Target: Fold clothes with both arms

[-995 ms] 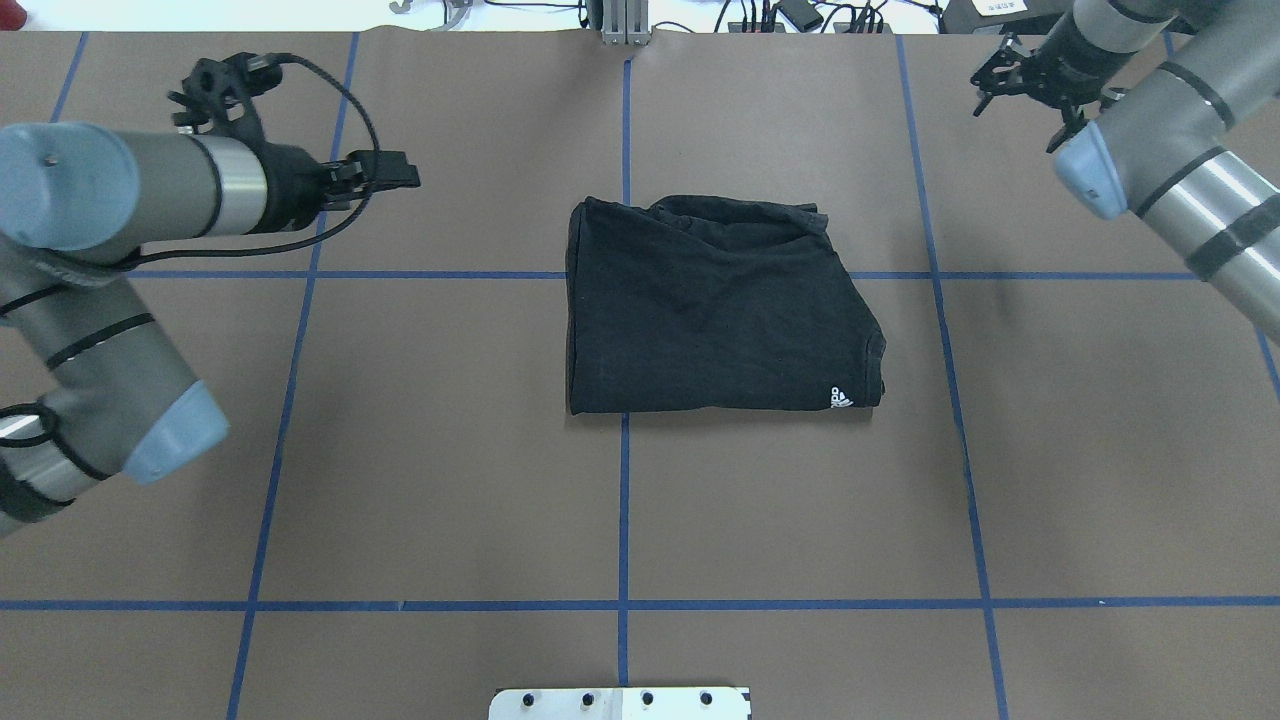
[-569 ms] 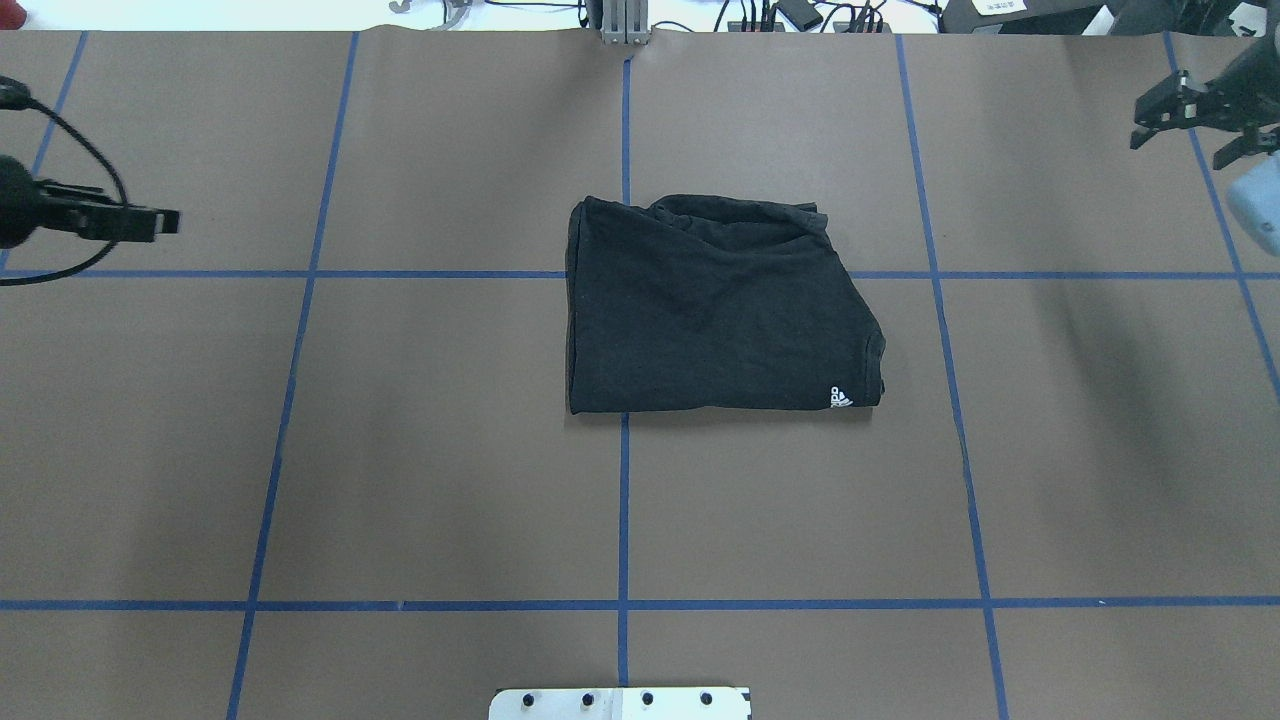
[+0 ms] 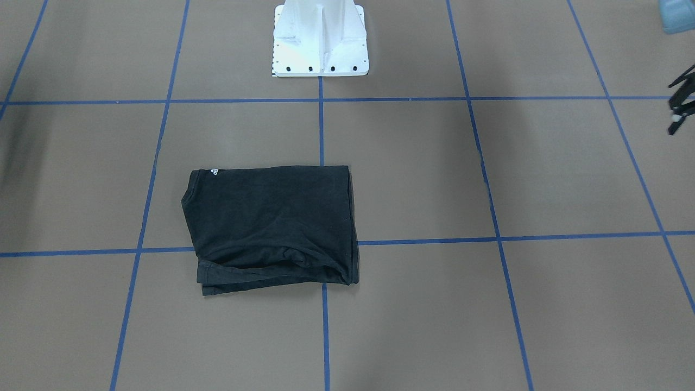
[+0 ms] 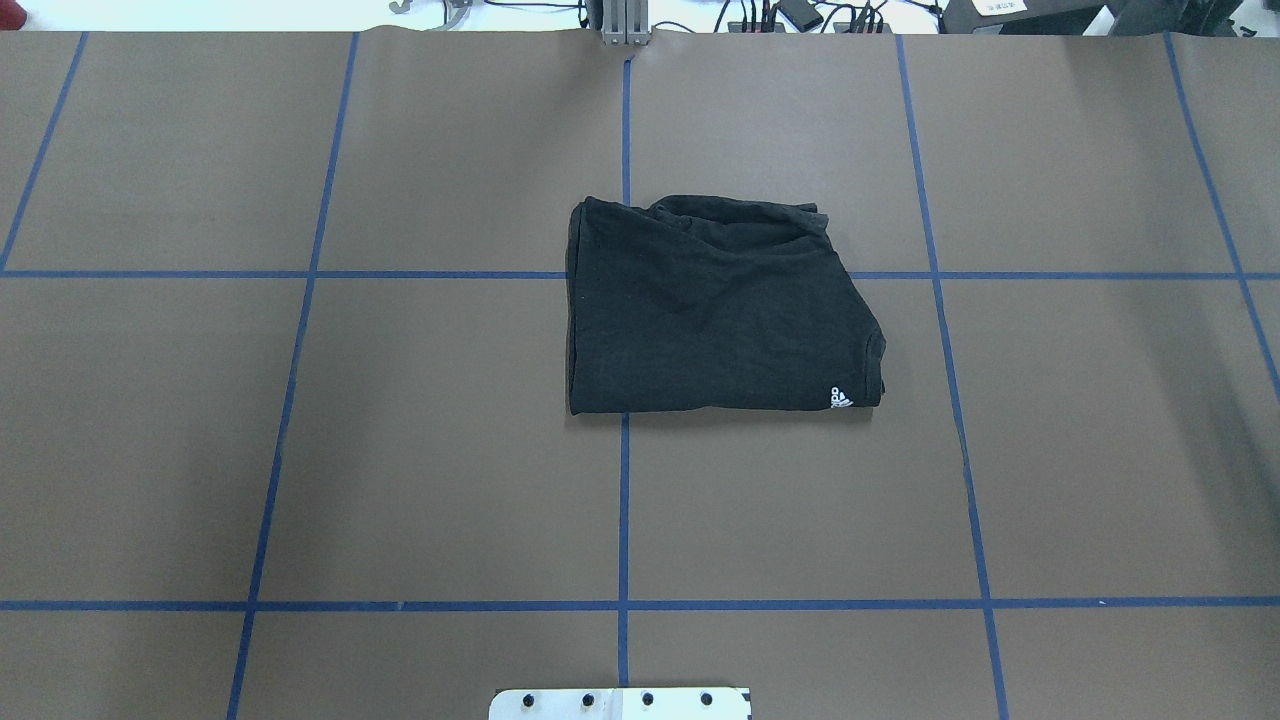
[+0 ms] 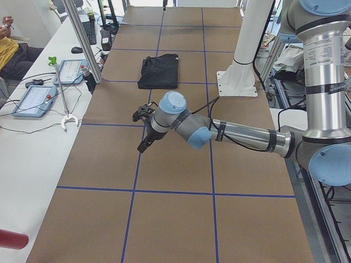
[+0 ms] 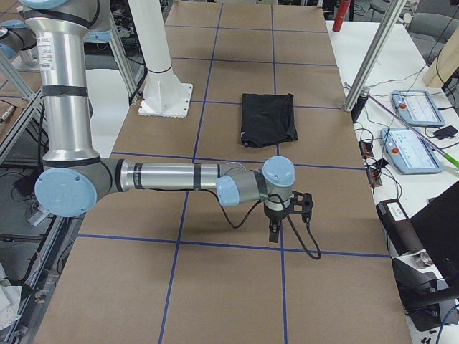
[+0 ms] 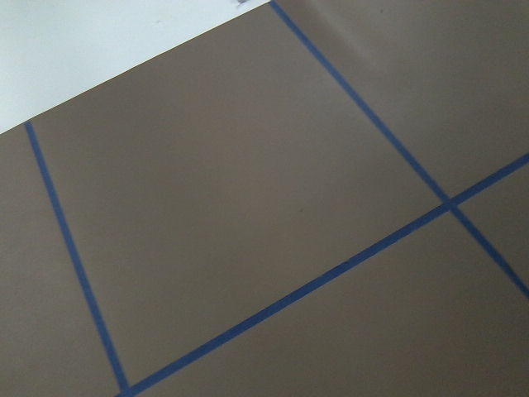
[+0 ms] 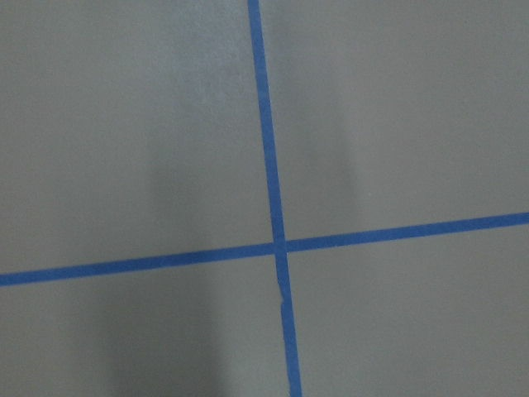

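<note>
You see the left gripper cut off by the picture's edge near the desk's left edge; the right gripper is open.

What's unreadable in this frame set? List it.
Left arm: jaws cut by the front-facing view's right edge, small in the left view; state unclear.
Right arm: jaws readable only in the right view; open.
T-shirt: inner layers hidden by its own folds, every view.
</note>
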Controlling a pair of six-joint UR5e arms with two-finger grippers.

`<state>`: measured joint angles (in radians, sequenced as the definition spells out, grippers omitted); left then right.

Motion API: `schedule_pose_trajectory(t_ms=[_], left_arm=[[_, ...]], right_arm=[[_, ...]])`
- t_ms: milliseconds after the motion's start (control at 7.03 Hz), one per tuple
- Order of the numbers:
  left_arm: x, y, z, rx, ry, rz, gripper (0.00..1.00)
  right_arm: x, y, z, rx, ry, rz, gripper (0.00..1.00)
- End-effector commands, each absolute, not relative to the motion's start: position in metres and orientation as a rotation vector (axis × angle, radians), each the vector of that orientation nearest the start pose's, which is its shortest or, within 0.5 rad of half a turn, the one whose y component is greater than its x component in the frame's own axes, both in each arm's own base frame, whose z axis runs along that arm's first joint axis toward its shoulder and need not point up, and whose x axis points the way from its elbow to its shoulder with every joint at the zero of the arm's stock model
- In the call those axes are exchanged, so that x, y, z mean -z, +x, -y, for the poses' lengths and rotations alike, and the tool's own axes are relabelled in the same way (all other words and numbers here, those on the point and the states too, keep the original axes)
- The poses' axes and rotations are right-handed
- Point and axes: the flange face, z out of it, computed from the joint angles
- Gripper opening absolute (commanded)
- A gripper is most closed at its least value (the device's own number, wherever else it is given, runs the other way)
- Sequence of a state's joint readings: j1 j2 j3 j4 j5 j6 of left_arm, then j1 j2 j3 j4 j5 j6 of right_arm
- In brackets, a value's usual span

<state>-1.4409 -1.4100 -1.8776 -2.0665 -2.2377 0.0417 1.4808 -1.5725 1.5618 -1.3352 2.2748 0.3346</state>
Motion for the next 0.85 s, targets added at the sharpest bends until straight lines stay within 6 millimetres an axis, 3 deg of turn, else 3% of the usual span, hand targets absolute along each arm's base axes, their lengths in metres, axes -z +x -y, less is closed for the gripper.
schedule_pose_trajectory(t_ms=[0, 284, 711], left_arm=[[-0.552, -0.04, 0.44, -0.399, 0.553, -0.642, 1.0], [-0.566, -0.036, 0.437, -0.404, 0.522, -0.705, 1.0], [-0.578, -0.034, 0.432, -0.393, 0.49, -0.739, 1.0]], right_arm=[[-0.659, 0.044, 0.476, -0.118, 0.06, 0.804, 1.0], [-0.666, 0.047, 0.468, 0.0, 0.104, 0.791, 1.0], [-0.668, 0.044, 0.467, 0.012, 0.101, 0.783, 1.0]])
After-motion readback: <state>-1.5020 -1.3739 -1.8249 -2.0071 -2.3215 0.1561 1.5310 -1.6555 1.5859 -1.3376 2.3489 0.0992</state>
